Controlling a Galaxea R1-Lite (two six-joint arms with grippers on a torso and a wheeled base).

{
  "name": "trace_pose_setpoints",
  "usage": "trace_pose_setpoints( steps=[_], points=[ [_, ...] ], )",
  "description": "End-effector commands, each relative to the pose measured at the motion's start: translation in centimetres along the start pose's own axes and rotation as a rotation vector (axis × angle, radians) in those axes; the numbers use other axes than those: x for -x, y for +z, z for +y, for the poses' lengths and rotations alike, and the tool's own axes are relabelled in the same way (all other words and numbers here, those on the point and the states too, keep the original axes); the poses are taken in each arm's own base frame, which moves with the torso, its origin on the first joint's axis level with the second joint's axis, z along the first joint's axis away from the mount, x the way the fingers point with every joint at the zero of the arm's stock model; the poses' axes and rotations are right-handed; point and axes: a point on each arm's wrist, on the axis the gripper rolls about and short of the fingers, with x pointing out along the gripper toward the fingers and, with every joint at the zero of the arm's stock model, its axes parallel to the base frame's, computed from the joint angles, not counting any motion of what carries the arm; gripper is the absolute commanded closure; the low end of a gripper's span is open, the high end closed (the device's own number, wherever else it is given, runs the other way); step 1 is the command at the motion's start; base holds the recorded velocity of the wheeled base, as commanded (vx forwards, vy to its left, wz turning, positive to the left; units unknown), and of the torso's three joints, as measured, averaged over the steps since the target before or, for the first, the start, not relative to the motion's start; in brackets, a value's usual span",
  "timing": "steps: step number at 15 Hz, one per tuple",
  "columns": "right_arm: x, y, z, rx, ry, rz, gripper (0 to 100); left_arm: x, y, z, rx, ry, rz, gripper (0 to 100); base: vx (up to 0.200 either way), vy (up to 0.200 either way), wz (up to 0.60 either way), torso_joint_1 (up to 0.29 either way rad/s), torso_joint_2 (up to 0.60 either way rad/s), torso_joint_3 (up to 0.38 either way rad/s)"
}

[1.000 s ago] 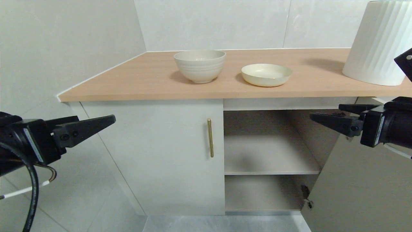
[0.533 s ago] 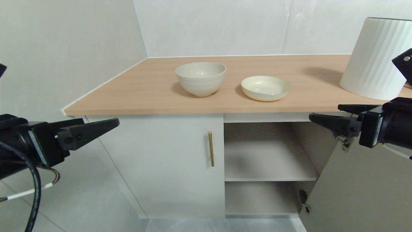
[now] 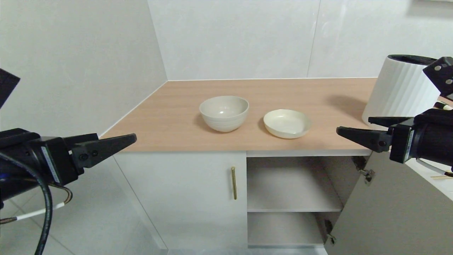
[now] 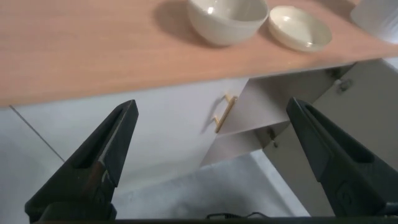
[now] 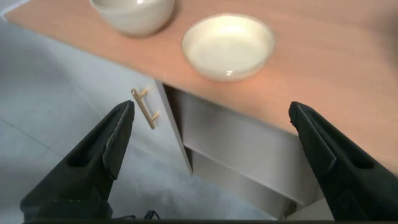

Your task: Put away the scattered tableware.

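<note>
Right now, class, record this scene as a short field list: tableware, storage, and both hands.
Bowl: deep, upright on the counter
Dish: shallow, on the counter, right of the bowl, not touching
Cabinet: right door open, shelf showing, left door closed
Left hand: open, holding nothing
Right hand: open, holding nothing

Deep bowl [image 3: 224, 112] and shallow dish [image 3: 287, 123] side by side on wooden counter [image 3: 170, 120], above open cabinet [image 3: 293, 187]

On the countertop [image 3: 177, 117] — bowl [image 3: 223, 112] left of dish [image 3: 286, 123].
</note>
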Motion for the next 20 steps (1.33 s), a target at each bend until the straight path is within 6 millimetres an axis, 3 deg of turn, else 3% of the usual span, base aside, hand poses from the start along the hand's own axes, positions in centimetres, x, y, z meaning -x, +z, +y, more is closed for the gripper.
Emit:
trace_pose_setpoints(
  steps=[1,6,9,13,16,20],
  points=[
    [-0.4,-0.2,0.0,-0.001,0.001,0.010,0,-0.2,-0.2,0.0,0.002,-0.002,0.011,0,0.000,0.000,0.00,0.203,-0.47,-0.290],
    [-1.0,-0.6,-0.2,-0.003,-0.007,0.025,0,-0.7,-0.3,0.1,0.004,-0.017,0.031,0,0.000,0.000,0.00,0.191,-0.47,-0.269],
    [-2.0,-0.4,-0.3,-0.005,-0.008,0.013,0,-2.4,0.0,0.2,0.008,-0.035,0.063,0,0.000,0.000,0.00,0.071,-0.12,-0.067],
    [-8.9,1.7,-1.6,-0.018,-0.191,0.067,0,-8.9,2.3,0.5,0.038,-0.003,0.149,0,0.000,0.000,0.00,0.000,0.00,0.000],
    [-12.2,0.2,-2.1,-0.105,-0.279,0.167,0,-13.9,0.2,-0.1,0.150,0.011,0.362,0,0.000,0.000,0.00,0.000,0.00,0.000],
    [-12.7,0.4,-2.2,-0.109,-0.334,0.153,0,-18.7,0.9,-1.7,0.299,0.128,0.305,0,0.000,0.000,0.00,0.000,0.00,0.000]
  ],
)
